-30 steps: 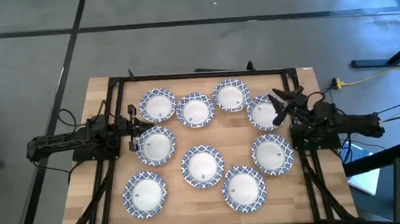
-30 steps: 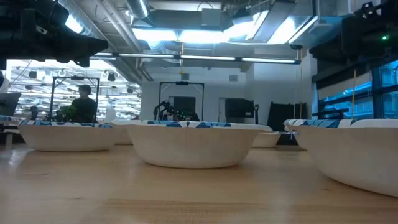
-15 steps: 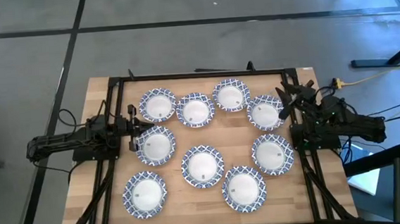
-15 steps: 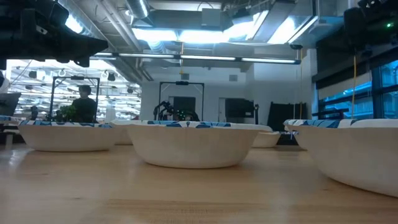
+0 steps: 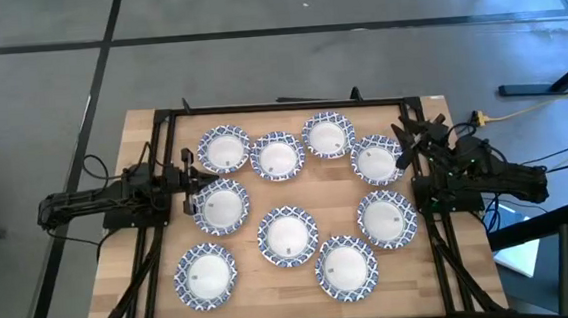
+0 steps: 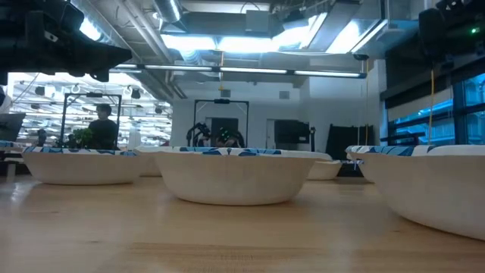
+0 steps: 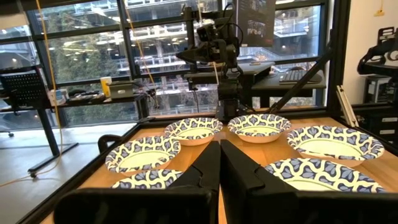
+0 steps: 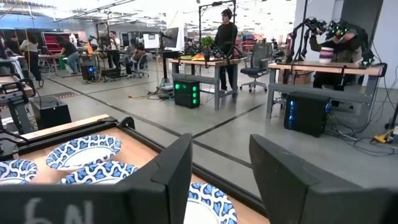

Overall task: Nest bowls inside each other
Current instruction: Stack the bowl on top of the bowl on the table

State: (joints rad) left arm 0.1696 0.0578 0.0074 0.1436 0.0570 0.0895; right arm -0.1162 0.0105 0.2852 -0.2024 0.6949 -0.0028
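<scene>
On the tabletop (image 5: 162,278) nine bowls (image 5: 287,236) lie unnested; our right hand (image 5: 410,136), parted and empty, hovers at three o'clock, drawn back toward its base, our left hand (image 5: 187,172) closed, empty.

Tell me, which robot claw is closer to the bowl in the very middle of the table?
The left gripper, by a little. It sits shut at the table's left side, one bowl over from the middle bowl. The open right gripper is up at the far right corner, farther off.
</scene>
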